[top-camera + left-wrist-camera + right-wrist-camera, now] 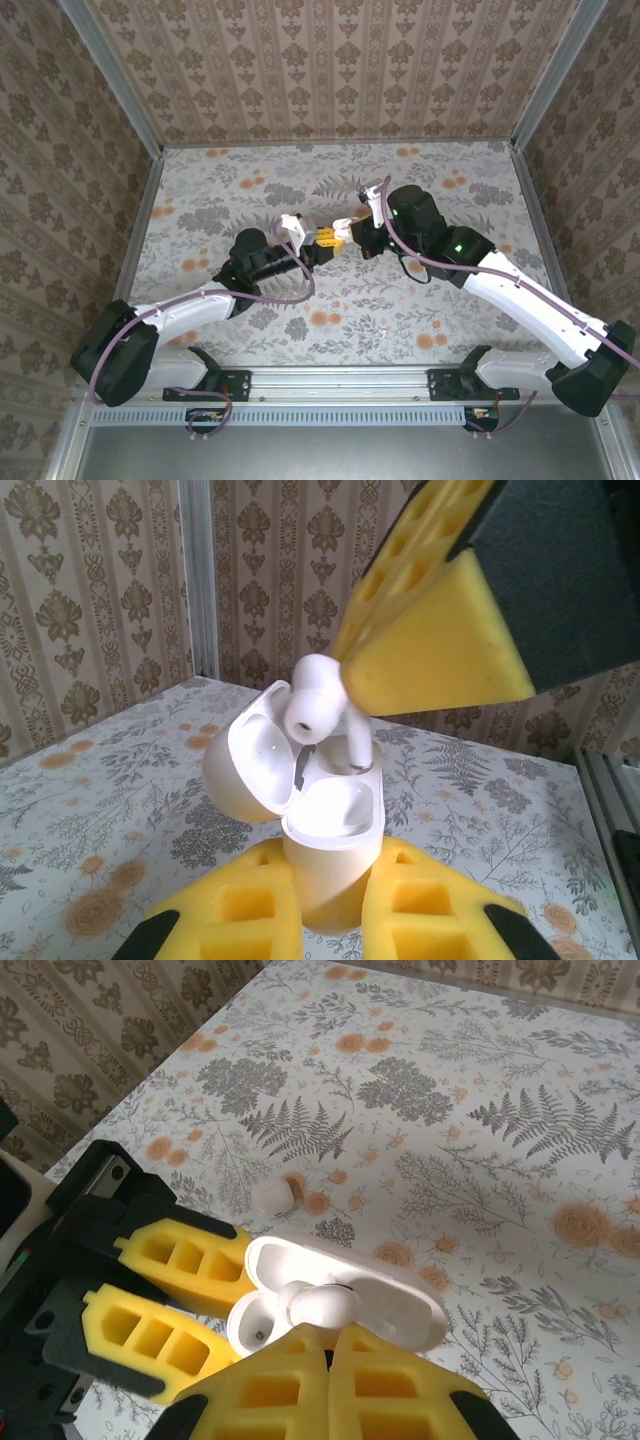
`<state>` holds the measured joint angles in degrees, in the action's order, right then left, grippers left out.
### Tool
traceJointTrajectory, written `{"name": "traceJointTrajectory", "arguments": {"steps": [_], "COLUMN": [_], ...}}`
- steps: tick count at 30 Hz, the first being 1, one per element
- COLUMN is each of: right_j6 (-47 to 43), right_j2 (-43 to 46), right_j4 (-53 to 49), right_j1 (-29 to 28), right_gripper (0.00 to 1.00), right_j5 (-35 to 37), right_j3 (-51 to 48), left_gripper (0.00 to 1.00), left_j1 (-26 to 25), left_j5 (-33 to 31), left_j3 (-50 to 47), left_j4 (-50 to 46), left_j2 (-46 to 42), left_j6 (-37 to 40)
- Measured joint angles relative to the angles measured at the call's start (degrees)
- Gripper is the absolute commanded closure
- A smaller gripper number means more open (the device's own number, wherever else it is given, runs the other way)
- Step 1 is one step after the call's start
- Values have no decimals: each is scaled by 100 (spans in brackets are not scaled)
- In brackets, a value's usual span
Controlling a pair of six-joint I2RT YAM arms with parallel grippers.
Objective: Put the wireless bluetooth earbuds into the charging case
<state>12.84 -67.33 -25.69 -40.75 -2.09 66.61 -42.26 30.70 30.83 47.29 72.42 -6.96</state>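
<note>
A: Top view?
B: Tips of left gripper (322,240) and right gripper (345,228) meet.
A: Left wrist?
B: The left gripper clamps the open charging case (330,825). The right gripper pinches an earbud (313,705) just above the case, stem down.
A: Right wrist?
B: A second earbud (272,1196) lies on the table (480,1110), near the case lid.

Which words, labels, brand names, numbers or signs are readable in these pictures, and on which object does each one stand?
None can be read. The charging case and the earbud are plain white, with no visible lettering. The wallpaper and table cover show only floral patterns.
</note>
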Motion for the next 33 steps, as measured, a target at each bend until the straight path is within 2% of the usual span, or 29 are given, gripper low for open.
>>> {"name": "traceJointTrajectory", "arguments": {"steps": [19,33], "right_j6": [-614,-678], "right_j2": [315,450], "right_j4": [197,245], "right_j1": [90,199], "right_gripper": [97,97], "right_j5": [-181,-728], "right_j3": [-203,-273], "left_gripper": [100,100], "left_j1": [111,111], "left_j5": [531,678], "left_j3": [0,0], "left_j4": [385,551], "left_j2": [0,-7], "left_j6": [-621,-848]}}
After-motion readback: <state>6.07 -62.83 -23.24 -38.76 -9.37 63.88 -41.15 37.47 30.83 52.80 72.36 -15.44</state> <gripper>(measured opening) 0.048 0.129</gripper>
